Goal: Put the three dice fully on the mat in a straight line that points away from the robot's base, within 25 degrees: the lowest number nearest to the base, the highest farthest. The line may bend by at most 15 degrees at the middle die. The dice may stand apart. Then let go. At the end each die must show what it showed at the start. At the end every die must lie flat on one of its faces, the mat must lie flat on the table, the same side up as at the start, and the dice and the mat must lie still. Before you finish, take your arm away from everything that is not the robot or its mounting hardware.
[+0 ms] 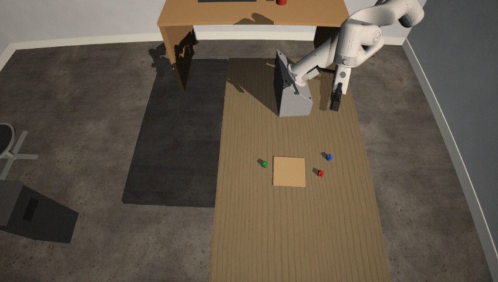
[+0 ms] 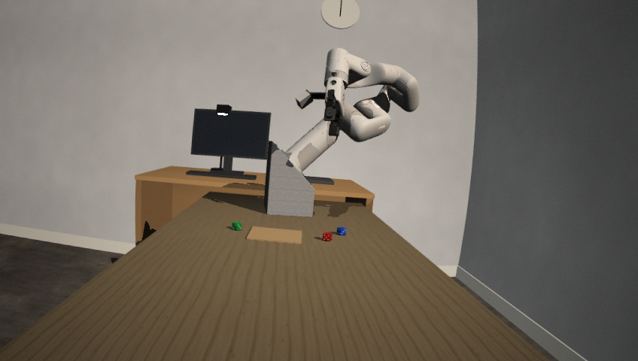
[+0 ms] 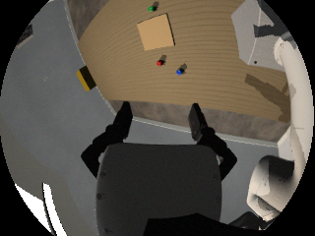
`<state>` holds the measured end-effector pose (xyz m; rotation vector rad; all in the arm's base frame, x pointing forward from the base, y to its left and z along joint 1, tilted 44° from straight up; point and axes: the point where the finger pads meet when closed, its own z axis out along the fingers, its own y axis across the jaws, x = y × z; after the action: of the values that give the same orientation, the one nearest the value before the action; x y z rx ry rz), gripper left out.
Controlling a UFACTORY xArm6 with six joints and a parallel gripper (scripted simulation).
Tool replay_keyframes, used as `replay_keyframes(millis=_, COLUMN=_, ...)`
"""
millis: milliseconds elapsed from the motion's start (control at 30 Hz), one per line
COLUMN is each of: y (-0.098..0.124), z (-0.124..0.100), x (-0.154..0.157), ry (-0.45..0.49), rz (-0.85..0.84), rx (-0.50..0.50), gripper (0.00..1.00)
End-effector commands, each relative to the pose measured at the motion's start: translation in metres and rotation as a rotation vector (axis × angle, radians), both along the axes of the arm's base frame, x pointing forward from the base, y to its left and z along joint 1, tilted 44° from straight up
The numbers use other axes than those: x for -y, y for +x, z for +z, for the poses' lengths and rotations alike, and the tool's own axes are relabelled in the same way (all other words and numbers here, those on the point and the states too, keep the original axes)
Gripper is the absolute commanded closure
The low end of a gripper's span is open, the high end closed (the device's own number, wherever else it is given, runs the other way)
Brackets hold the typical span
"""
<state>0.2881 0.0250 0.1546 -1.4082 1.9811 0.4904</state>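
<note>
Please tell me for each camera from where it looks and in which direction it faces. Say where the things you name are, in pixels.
Top: high above, looking steeply down at the light-brown wooden table (image 1: pixel 293 223) (image 2: pixel 286 304) (image 3: pixel 118 74); white arm, black gripper (image 1: pixel 336 101) (image 2: pixel 332 118) (image 3: pixel 160 109) visible.
Exterior: beyond the table's far end, facing the grey wedge-shaped base (image 1: pixel 295 104) (image 2: pixel 290 192) (image 3: pixel 247 39); arm, gripper visible.
Wrist: on the arm near the gripper, looking past its open fingers; arm parts visible.
Top and exterior share the square tan mat (image 1: pixel 289 171) (image 2: pixel 274 235) (image 3: pixel 157 32).

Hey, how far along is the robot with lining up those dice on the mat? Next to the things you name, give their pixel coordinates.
Nothing looks placed: the green die (image 1: pixel 265 164) (image 2: pixel 236 226) (image 3: pixel 151 9), red die (image 1: pixel 320 173) (image 2: pixel 327 236) (image 3: pixel 159 63) and blue die (image 1: pixel 329 157) (image 2: pixel 341 231) (image 3: pixel 179 72) lie off the mat (image 1: pixel 289 171) (image 2: pixel 274 235) (image 3: pixel 156 32). The open gripper (image 1: pixel 335 104) (image 2: pixel 332 122) (image 3: pixel 160 109) holds nothing. All three placements remain.
</note>
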Motion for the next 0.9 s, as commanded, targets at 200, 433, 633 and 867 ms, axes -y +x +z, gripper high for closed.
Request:
replay_keyframes(millis=200, y=0.001, z=0.001, x=0.001, ry=-0.001, rz=-0.001, rx=0.002, gripper=0.00)
replay_keyframes(millis=433, y=0.001, z=0.001, x=0.001, ry=-0.001, rz=-0.001, rx=0.002, gripper=0.00)
replay_keyframes(millis=633, y=0.002, z=0.000, x=0.001, ry=0.001, rz=-0.006, rx=-0.006, gripper=0.00)
replay_keyframes(millis=867, y=0.024, z=-0.017, x=0.017, ry=0.049, rz=-0.112, rx=-0.189, gripper=0.00)
